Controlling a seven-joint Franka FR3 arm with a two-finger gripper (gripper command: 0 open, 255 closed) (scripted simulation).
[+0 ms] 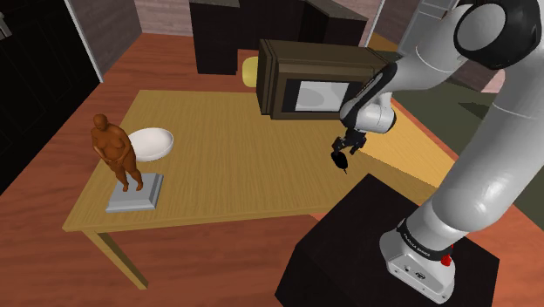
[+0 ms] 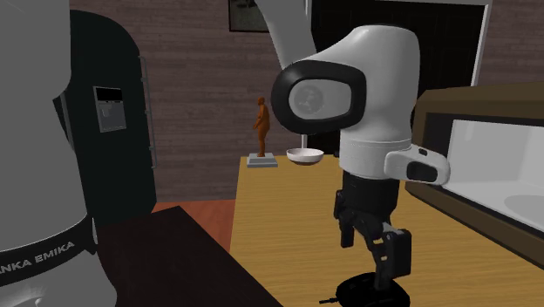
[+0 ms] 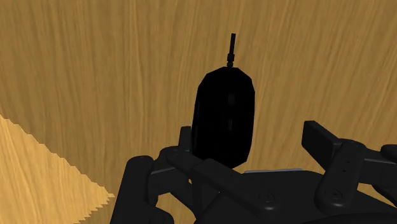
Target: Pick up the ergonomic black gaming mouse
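Just in front of the microwave's pale door, the black two-finger gripper (image 2: 375, 251) hangs from the white arm (image 1: 475, 131), pointing down at the tabletop. Its fingers (image 3: 319, 136) stand apart and clasp nothing. In the wrist view one finger sits just beside the glossy black oval mouse (image 3: 224, 118), while the other stands clear of it.

The mouse (image 2: 373, 290) lies low on the light wooden table (image 1: 227, 170) directly under the gripper, near the microwave's door side. A short black cord stub (image 3: 233, 48) points away from the hand. Whether a fingertip touches the mouse cannot be told.

The dark brown box-shaped microwave (image 1: 318, 77) stands at one end of the table. A pale yellow rounded thing (image 1: 250, 71) sits just beside its far side. Well apart from the microwave, at the table's other end, sits a white bowl (image 1: 150, 142). Next to the bowl a brown human figurine (image 1: 116, 148) stands upright on a grey square base (image 1: 136, 194). Below the microwave in the shoulder view is the arm's black box stand (image 1: 357, 244).
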